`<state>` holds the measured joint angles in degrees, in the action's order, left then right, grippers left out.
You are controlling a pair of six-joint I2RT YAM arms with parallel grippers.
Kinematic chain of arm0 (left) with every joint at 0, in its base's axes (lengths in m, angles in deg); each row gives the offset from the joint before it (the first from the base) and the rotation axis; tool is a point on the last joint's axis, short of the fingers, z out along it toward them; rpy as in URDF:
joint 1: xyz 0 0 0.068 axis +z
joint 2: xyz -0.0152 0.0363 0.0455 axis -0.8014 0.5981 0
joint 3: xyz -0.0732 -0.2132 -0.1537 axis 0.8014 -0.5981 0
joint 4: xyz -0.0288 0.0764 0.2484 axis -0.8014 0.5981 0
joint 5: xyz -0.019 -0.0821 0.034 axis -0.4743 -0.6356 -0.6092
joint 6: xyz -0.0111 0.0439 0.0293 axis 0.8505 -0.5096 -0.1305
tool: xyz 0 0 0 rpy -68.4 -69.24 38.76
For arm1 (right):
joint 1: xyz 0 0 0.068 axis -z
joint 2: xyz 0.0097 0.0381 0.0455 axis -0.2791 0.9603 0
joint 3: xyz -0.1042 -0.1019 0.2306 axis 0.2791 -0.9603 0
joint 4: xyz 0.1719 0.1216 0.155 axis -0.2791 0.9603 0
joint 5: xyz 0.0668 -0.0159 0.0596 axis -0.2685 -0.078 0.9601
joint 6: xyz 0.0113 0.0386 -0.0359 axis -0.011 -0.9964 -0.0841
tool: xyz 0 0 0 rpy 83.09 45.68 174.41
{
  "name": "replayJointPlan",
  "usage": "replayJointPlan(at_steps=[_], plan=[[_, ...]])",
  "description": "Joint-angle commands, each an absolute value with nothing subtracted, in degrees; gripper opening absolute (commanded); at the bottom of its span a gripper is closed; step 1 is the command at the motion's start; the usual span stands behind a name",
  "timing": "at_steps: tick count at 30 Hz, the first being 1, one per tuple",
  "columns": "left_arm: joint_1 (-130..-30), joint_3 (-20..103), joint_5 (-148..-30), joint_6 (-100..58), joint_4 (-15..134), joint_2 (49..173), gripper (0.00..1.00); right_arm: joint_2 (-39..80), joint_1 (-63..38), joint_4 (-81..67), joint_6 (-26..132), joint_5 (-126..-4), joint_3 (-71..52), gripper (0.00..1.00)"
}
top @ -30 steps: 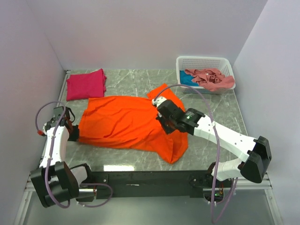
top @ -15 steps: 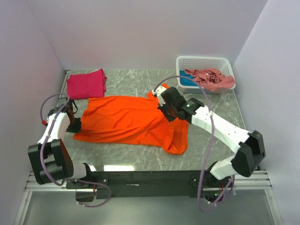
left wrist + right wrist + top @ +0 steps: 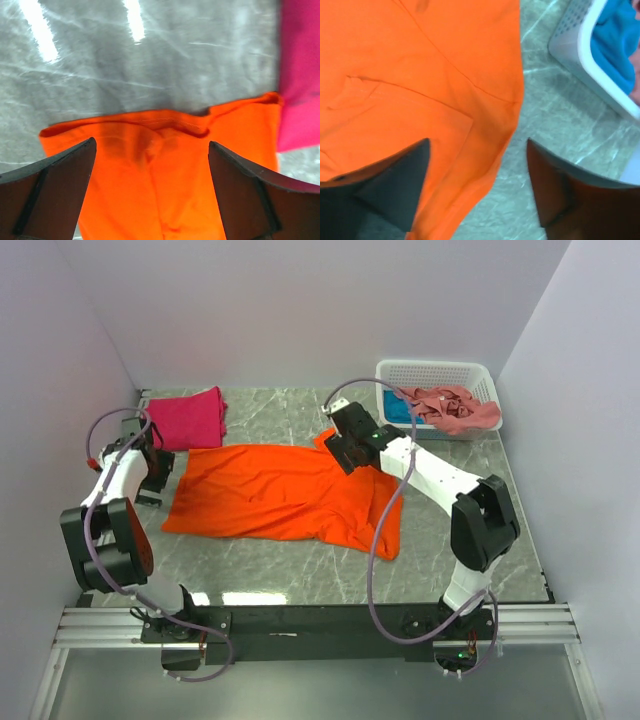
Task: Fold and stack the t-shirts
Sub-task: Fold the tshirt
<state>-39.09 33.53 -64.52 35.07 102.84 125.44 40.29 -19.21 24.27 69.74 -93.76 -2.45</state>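
Note:
A bright orange t-shirt [image 3: 285, 495] lies spread flat across the middle of the table. My left gripper [image 3: 158, 470] hovers open over its left edge [image 3: 150, 200], nothing between the fingers [image 3: 55, 190]. My right gripper [image 3: 345, 452] stands open above the shirt's far right corner [image 3: 420, 75], one finger [image 3: 385, 195] over cloth, the other over bare table. A folded magenta-red t-shirt [image 3: 185, 418] lies at the back left [image 3: 300, 75], just beyond the orange one. A salmon-pink t-shirt [image 3: 450, 405] and a teal-blue one [image 3: 400, 408] sit crumpled in the basket.
The white lattice basket [image 3: 435, 372] stands at the back right; its corner [image 3: 580, 55] is close to my right gripper. Grey marble tabletop [image 3: 300, 415] shows around the shirts. Pale walls close in the left, back and right sides.
Both grippers went from shut on the orange shirt to open, letting it go. Both arms drew its front part toward the back of the table; its front edge now lies farther back.

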Motion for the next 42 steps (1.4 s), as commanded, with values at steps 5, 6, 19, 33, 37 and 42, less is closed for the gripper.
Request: replayJointPlan(at_steps=[5, 6, 19, 33, 37, 42], plan=[[-40.52, 31.65, -65.76, 30.52, 102.04, 115.94, 1.0, 27.99, -19.56, 24.43, 53.95, -87.3, -7.76, 0.91], [-41.31, 29.81, -66.37, 30.26, 101.52, 115.23, 0.99, 24.32, -19.74, 23.04, 52.79, -81.09, -11.61, 0.92], [-49.92, 21.89, -69.0, 27.71, 95.89, 111.01, 1.0, 8.81, -25.09, -0.98, 42.67, -47.26, -33.35, 0.94], [-52.39, 21.88, -68.76, 25.51, 91.32, 120.84, 0.99, 20.68, -34.16, 13.86, 30.73, -72.41, -32.82, 0.95], [-52.48, 23.73, -67.88, 25.24, 92.19, 125.77, 0.99, 17.18, -29.77, 17.83, 25.02, -76.46, -38.61, 0.95], [-50.73, 23.82, -66.56, 25.16, 92.81, 127.53, 1.0, 6.72, -23.36, 17.31, 22.99, -75.57, -48.55, 0.97]])
